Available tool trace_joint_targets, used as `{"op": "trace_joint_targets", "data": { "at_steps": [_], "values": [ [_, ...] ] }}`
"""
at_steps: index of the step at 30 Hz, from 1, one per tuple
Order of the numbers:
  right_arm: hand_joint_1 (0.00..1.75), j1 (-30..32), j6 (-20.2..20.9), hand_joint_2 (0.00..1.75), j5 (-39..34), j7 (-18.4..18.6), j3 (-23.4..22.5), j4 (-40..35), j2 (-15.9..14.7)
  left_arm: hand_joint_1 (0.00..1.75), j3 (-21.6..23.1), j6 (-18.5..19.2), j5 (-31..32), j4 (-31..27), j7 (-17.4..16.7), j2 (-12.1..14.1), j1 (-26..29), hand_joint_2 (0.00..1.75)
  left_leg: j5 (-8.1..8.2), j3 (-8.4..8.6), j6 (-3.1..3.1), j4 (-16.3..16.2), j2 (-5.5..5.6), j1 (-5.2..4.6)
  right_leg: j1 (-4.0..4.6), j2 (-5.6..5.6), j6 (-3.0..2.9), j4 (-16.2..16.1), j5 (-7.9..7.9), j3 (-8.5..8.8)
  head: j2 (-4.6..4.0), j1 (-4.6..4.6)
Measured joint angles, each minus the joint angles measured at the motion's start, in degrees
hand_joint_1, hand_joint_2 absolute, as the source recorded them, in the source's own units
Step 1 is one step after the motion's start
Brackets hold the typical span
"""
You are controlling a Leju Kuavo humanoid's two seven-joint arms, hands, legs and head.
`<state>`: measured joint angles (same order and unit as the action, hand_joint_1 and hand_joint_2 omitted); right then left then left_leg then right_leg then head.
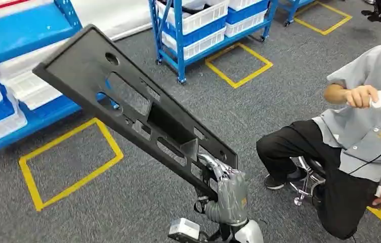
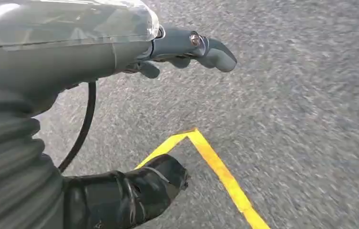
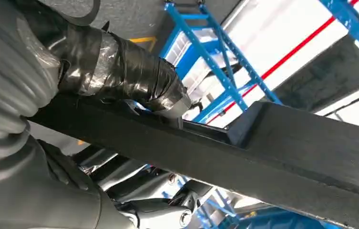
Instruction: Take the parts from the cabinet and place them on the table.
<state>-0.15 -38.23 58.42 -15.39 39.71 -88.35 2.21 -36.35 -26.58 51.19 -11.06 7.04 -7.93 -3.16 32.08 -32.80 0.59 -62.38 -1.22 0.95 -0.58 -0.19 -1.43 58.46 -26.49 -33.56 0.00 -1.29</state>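
My right hand grips the near end of a long black plastic panel with several cut-outs. The panel slants up and away to the left, lifted clear of the floor, its far end in front of the blue cabinet. In the right wrist view the panel runs across the picture, with my taped thumb on one face and my silver-grey fingers on the other. My left hand hangs over grey carpet, fingers loosely curled, holding nothing.
A person in grey sits on a stool at the right, holding a white device. Yellow tape squares mark the carpet. A second blue rack with white bins stands behind.
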Motion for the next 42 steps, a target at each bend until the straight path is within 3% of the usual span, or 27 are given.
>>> {"op": "trace_joint_targets", "data": {
  "at_steps": [2,3,4,5,7,8,9,12,13,14,15,17,19,21,23,24,28,29,31,33,34,35,36,38,40,41,42],
  "values": [
    [1.75,0.07,-0.11,1.75,0.0,0.0,-0.02,0.0,0.0,0.0,0.0,0.0,0.0,0.0,-0.02,-0.02,0.15,1.75,4.19,-4.03,0.32,-8.75,0.64,0.04,0.11,0.55,-0.2,0.06,-0.03,-0.15,0.0,-0.02],
    [1.75,0.12,-0.09,1.75,0.0,0.0,-0.04,0.02,0.0,0.0,0.0,0.0,0.0,0.0,-0.02,-0.07,0.22,1.75,5.21,-5.69,0.41,-12.22,0.67,0.04,0.21,0.93,-0.2,0.15,-0.02,-0.26,0.0,0.0],
    [1.75,0.15,-0.11,1.75,0.0,0.0,-0.07,0.02,0.0,0.0,0.0,0.0,0.0,0.0,-0.02,-0.07,0.24,1.75,4.6,-6.22,0.39,-13.22,0.67,0.06,0.24,1.41,-0.2,0.31,-0.03,-0.31,0.0,-0.02],
    [1.75,0.18,-0.11,1.75,0.0,0.0,-0.11,0.02,0.0,0.0,0.0,0.0,0.0,0.0,-0.02,-0.07,0.23,1.75,2.77,-5.3,0.33,-11.21,0.68,0.06,0.24,1.83,-0.19,0.41,-0.04,-0.3,0.0,0.0],
    [1.75,0.18,-0.11,1.75,0.0,0.0,-0.15,0.0,0.0,0.0,0.0,0.0,0.0,0.0,-0.09,-0.04,0.24,1.75,-2.44,-1.01,0.04,-2.05,1.09,0.09,0.22,2.77,-0.1,0.62,-0.1,-0.22,0.0,0.0],
    [1.75,0.19,-0.11,1.75,0.0,0.0,-0.18,0.0,0.02,0.0,0.0,0.0,0.0,0.0,-0.09,-0.02,0.27,1.75,-4.0,0.92,-0.25,2.61,2.58,0.21,0.2,3.12,0.04,0.74,-0.18,-0.33,0.0,-0.02],
    [1.75,0.18,-0.15,1.75,0.0,0.0,-0.18,0.0,0.02,0.0,-0.02,0.0,0.0,0.0,-0.11,0.0,0.32,1.75,-3.31,1.44,-0.52,3.76,3.7,0.04,0.61,3.38,0.38,1.11,-0.16,-0.72,0.0,-0.02],
    [1.75,0.46,-0.22,1.75,0.0,-0.02,-0.33,-0.13,-0.02,0.0,-0.02,-0.02,0.35,0.0,-0.09,0.0,0.07,1.75,-3.48,1.31,-1.07,3.79,3.12,-0.22,0.19,4.26,1.33,0.77,0.38,-1.12,0.0,-0.02],
    [1.75,0.55,-0.26,1.75,0.0,-0.02,-0.44,-0.29,-0.04,0.0,-0.02,-0.02,0.42,0.0,-0.09,-0.02,0.08,1.75,-3.88,1.48,-1.66,4.48,2.65,0.23,0.53,4.58,1.77,0.8,0.41,-1.11,0.0,-0.04],
    [1.75,0.75,-0.28,1.75,0.0,-0.02,-0.48,-0.46,-0.15,0.0,-0.02,-0.02,0.44,0.0,-0.09,-0.28,0.1,1.75,-4.15,1.72,-2.07,4.79,2.01,0.36,0.35,3.53,1.89,1.63,-0.33,-1.39,0.0,-0.04],
    [1.75,0.76,-0.35,1.75,0.0,-0.02,-0.5,-0.61,-0.2,0.0,-0.02,-0.02,0.5,0.0,-0.09,-0.26,0.22,1.75,-4.24,1.78,-2.43,4.92,1.78,0.36,0.46,2.12,2.01,3.73,-1.99,-2.4,0.0,-0.29],
    [1.75,0.85,-0.35,1.75,-0.02,-0.07,-0.55,-0.61,-0.24,0.0,-0.04,-0.02,0.66,0.0,-0.09,-0.24,0.29,1.75,-4.17,1.73,-2.92,4.84,0.83,0.12,0.17,1.05,2.34,12.77,-6.45,-6.63,0.0,-0.31],
    [1.75,1.22,-0.35,1.75,-0.02,-0.07,-0.68,-0.61,-0.31,0.0,-0.04,-0.02,0.76,0.0,-0.09,-0.24,0.28,1.75,-4.07,1.71,-2.92,4.77,0.04,0.08,-0.06,0.86,2.65,18.3,-7.65,-9.44,0.0,-0.31],
    [1.75,1.4,-0.33,1.75,-0.02,-0.07,-0.77,-0.61,-0.42,0.0,-0.04,-0.02,0.85,0.0,-0.09,-0.24,0.24,1.75,-3.87,1.87,-2.75,4.69,-0.66,0.09,-0.24,0.62,2.65,13.79,-4.16,-7.24,0.0,-0.28],
    [1.75,1.4,-0.35,1.75,-0.02,-0.07,-0.79,-0.61,-0.42,0.0,-0.04,-0.02,0.92,0.0,-0.07,-0.33,0.22,1.75,-3.42,2.18,-2.27,4.42,-1.22,0.11,-0.18,-0.87,2.21,3.3,0.41,-1.67,0.0,-0.28],
    [1.75,1.37,-0.33,1.75,-0.02,-0.07,-0.81,-0.63,-0.42,0.0,-0.04,-0.02,0.94,0.0,-0.07,-0.33,0.24,1.75,-3.12,2.13,-1.82,4.21,-1.42,-0.3,0.43,-2.16,2.07,1.39,-0.62,-0.77,0.0,-0.31],
    [1.75,1.77,-0.37,1.75,-0.02,-0.07,-1.0,-0.83,-0.44,0.0,-0.07,-0.07,1.01,0.0,-0.07,-0.35,0.11,1.75,-3.06,2.68,-0.67,4.65,-2.52,-0.23,0.82,-0.61,1.09,0.98,-0.25,-0.95,0.0,-0.24],
    [1.75,1.82,-0.37,1.75,-0.02,-0.07,-1.03,-0.94,-0.44,0.0,-0.07,-0.07,1.03,0.0,-0.07,-0.35,0.1,1.75,-2.9,2.83,-0.45,4.61,-2.56,-0.24,0.34,-0.41,0.77,0.56,-0.04,-0.79,0.0,-0.2],
    [1.75,1.82,-0.37,1.75,-0.02,-0.07,-1.03,-0.94,-0.44,0.0,-0.07,-0.07,1.03,0.0,-0.07,-0.35,0.1,1.75,-2.9,2.83,-0.45,4.61,-2.56,-0.24,0.34,-0.41,0.77,0.56,-0.04,-0.79,0.0,-0.2],
    [1.75,1.88,-0.37,1.75,-0.02,-0.07,-1.03,-1.0,-0.42,0.0,-0.07,-0.07,1.03,-0.02,-0.07,-0.35,0.11,1.75,-2.68,2.67,-0.35,4.59,-2.44,-0.25,0.24,-0.39,0.66,0.44,0.06,-0.35,0.0,-0.2],
    [1.75,2.03,-0.39,1.75,0.0,-0.09,-1.09,-1.05,-0.42,0.0,-0.07,-0.07,1.05,-0.02,-0.07,-0.35,0.12,1.75,-1.78,2.54,-0.18,3.65,-1.22,0.01,0.11,-0.22,0.46,0.08,0.18,-0.25,0.0,-0.22],
    [1.75,2.02,-0.46,1.75,0.0,-0.09,-1.11,-1.07,-0.42,0.0,-0.07,-0.07,1.09,-0.02,-0.07,-0.35,0.11,1.75,-0.29,1.59,-0.08,1.72,-0.36,-0.01,0.02,-0.02,0.24,0.05,0.22,-0.26,0.0,-0.2],
    [1.75,2.24,-0.55,1.75,-0.02,-0.09,-1.27,-1.07,-0.42,0.0,-0.07,-0.07,1.11,-0.02,-0.07,-0.37,0.31,1.75,5.07,-4.9,0.18,-11.64,0.54,0.06,0.32,1.14,-0.1,0.2,0.27,-0.5,0.0,-0.13],
    [1.75,2.36,-0.57,1.75,-0.02,-0.07,-1.44,-1.07,-0.42,0.0,-0.07,-0.04,1.18,-0.02,-0.07,-0.37,0.36,1.75,1.6,-4.0,0.01,-8.88,0.61,0.06,0.37,2.14,-0.09,0.33,0.25,-0.42,0.0,-0.13],
    [1.75,2.4,-0.59,1.75,-0.02,-0.09,-1.46,-1.09,-0.42,0.0,-0.07,-0.04,1.22,-0.02,-0.02,-0.35,0.41,1.75,-3.7,-0.23,-0.4,0.07,1.39,0.07,0.35,3.1,0.02,0.57,0.18,-0.39,0.0,-0.13],
    [1.75,2.46,-0.59,1.75,0.0,-0.09,-1.46,-1.09,-0.42,0.0,-0.07,-0.04,1.27,-0.02,0.0,-0.31,0.49,1.75,-3.71,0.85,-0.8,2.76,3.33,0.12,0.25,3.35,0.14,0.62,0.14,-0.56,0.0,-0.15],
    [1.75,2.43,-0.59,1.75,0.0,-0.09,-1.49,-1.09,-0.42,0.0,-0.07,-0.04,1.29,-0.02,0.02,-0.31,0.49,1.75,-3.59,1.18,-0.88,4.07,3.71,0.01,0.56,3.72,0.57,1.09,0.14,-0.97,0.0,-0.15]
  ]
}}
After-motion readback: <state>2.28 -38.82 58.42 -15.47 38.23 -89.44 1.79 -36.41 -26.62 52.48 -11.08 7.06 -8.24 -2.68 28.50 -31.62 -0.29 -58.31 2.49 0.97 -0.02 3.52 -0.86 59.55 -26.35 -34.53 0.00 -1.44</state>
